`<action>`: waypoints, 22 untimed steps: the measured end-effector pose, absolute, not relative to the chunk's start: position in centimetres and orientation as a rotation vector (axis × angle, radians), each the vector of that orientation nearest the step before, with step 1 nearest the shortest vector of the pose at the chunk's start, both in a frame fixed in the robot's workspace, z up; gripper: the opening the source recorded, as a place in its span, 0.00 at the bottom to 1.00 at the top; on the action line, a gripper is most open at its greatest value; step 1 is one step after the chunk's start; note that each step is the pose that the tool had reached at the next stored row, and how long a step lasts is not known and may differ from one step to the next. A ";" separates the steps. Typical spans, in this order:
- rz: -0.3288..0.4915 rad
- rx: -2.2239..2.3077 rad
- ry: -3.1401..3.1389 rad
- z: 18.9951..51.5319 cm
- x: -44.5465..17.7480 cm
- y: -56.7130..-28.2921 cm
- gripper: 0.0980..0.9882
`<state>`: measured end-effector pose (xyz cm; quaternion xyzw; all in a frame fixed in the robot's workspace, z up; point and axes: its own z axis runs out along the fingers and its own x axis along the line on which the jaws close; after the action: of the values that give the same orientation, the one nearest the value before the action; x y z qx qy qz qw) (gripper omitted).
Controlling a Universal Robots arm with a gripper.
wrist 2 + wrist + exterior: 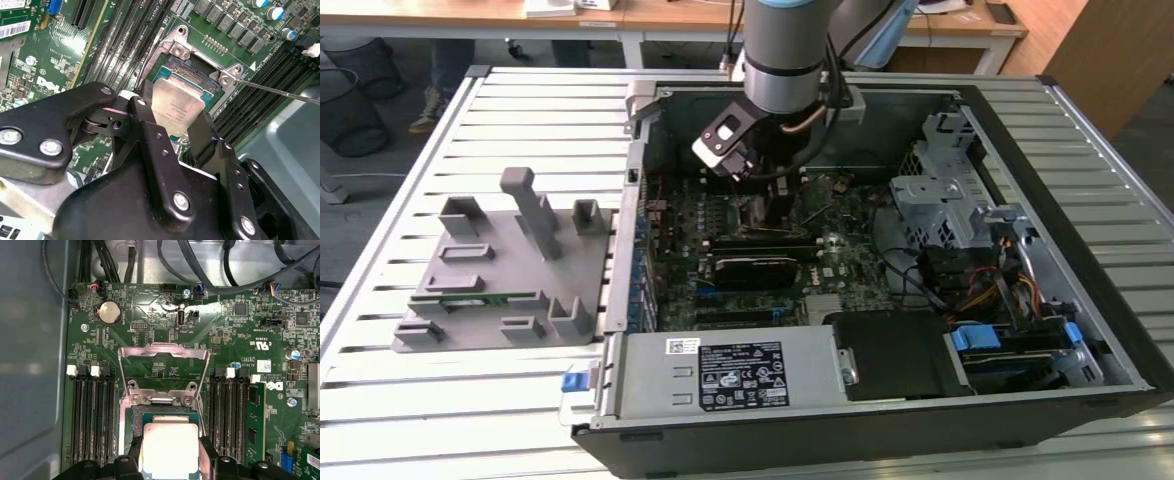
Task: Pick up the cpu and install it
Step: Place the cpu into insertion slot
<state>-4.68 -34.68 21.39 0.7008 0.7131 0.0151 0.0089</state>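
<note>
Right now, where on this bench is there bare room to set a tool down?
Bare slats of the table lie beyond the grey fixture and in front of it, toward the exterior view's lower left. Inside the computer case it is crowded; the gripper holds the cpu at the socket.

The arm (pixel 783 50) is a silver-grey tube with a pale blue ring and a dark band. A white-and-black camera block (pixel 724 140) sits at its wrist, black cables (pixel 826 125) looping beside it. The pincer (pixel 175 117) is matte black, its jointed links and fingers (pixel 141 111) fastened by bright silver screws (pixel 181 201).
</note>
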 end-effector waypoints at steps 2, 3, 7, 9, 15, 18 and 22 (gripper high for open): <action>0.047 2.189 2.228 21.2 -4.7 -34.7 0.48; 0.047 2.189 2.228 21.1 -4.7 -34.7 0.48; 0.047 2.189 2.228 20.7 -4.8 -34.6 0.48; 0.047 2.189 2.228 20.6 -4.8 -34.6 0.48; 0.047 2.189 2.228 20.5 -4.8 -34.3 0.48; 0.047 2.189 2.228 20.5 -4.8 -34.1 0.48; 0.047 2.191 2.226 20.3 -4.8 -34.1 0.48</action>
<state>-4.84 -34.14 20.28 0.7013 0.7126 0.0152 0.0088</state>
